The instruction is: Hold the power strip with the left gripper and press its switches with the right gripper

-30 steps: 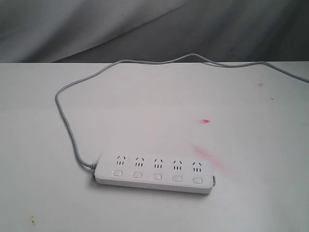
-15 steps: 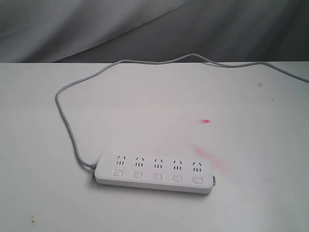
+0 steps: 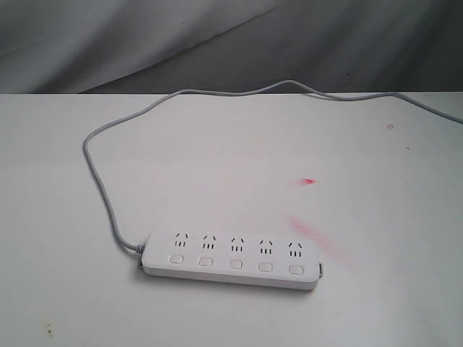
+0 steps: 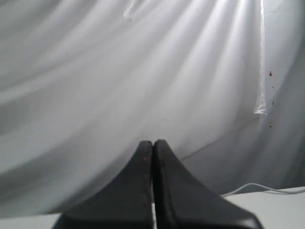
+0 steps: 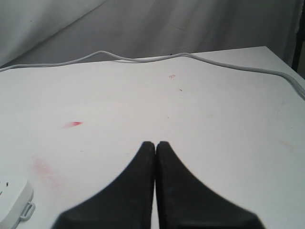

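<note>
Five socket groups line the smooth white power strip [image 3: 233, 259].

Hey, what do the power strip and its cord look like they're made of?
Power strip: likely hard white plastic, smooth and slightly glossy, with moulded rounded corners. Cord: probably a grey rubbery or vinyl sheath, matte, since it bends in loose curves.

The power strip [image 3: 231, 259] lies flat on the counter [image 3: 217, 166] toward the front, its cord [image 3: 100, 189] leaving the left end, looping back to the rear edge and running right, seemingly off the counter, with draped cloth [image 3: 217, 43] behind.
</note>
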Robot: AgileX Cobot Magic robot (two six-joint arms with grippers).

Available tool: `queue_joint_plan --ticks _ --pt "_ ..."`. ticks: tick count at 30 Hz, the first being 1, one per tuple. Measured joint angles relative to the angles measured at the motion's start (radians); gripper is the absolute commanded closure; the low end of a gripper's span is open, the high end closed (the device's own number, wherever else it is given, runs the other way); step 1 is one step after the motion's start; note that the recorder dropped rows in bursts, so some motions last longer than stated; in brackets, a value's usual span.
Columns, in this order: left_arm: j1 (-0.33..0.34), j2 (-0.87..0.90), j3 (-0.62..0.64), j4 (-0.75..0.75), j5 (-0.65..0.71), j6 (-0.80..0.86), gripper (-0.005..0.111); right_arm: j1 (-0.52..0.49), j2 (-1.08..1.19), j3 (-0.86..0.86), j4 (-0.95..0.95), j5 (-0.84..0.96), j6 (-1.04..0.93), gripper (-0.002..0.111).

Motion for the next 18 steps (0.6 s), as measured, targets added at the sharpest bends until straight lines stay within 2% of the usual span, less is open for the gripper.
queue_joint_plan --ticks 5,11,18 --pt "0.0 -0.088 0.171 0.0 -0.004 -0.111 0.106 0.0 0.0 0.0 0.0 0.0 -0.002 0.108" --pt "0.006 -0.179 0.327 0.0 -0.013 -0.165 0.106 0.0 0.0 0.0 0.0 0.0 -0.002 0.108" --pt "0.089 -0.26 0.469 0.004 -0.068 -0.181 0.106 0.0 0.0 0.0 0.0 0.0 -0.002 0.108"
